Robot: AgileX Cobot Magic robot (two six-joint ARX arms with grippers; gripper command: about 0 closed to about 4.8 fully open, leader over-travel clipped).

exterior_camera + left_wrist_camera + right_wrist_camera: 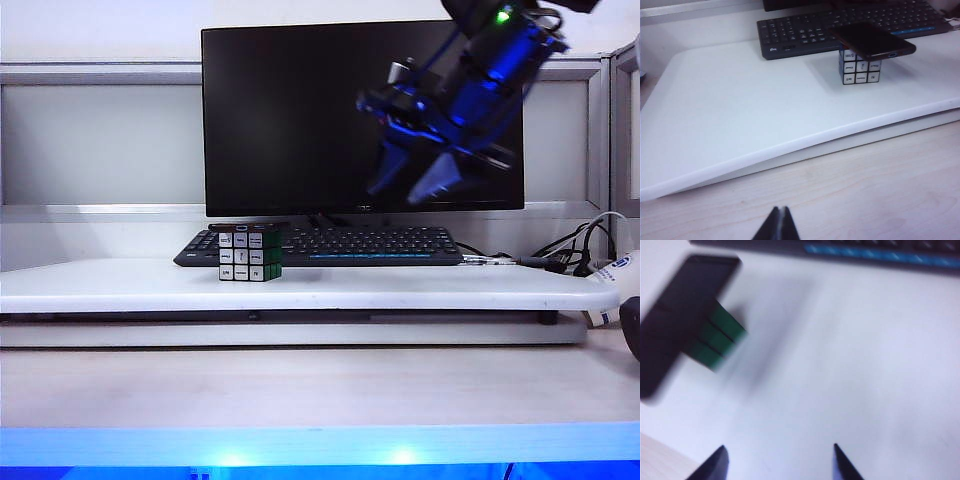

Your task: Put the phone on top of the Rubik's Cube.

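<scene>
The phone (871, 41) lies flat across the Rubik's Cube (859, 68), overhanging it. The right claw (779, 460), tips apart and empty, hangs high beside the cube; the left claw (778, 225), tips together, rests far from it.

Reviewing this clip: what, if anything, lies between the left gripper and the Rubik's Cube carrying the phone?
Nothing. In the left wrist view, only bare wooden tabletop and white board separate the left gripper from the Rubik's Cube under the phone.

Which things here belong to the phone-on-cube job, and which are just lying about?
Job:
- phone, lying on the cube
- Rubik's Cube
- right gripper, empty, raised
- left gripper, shut, set back

Lying about:
- keyboard
- monitor
- cables
</scene>
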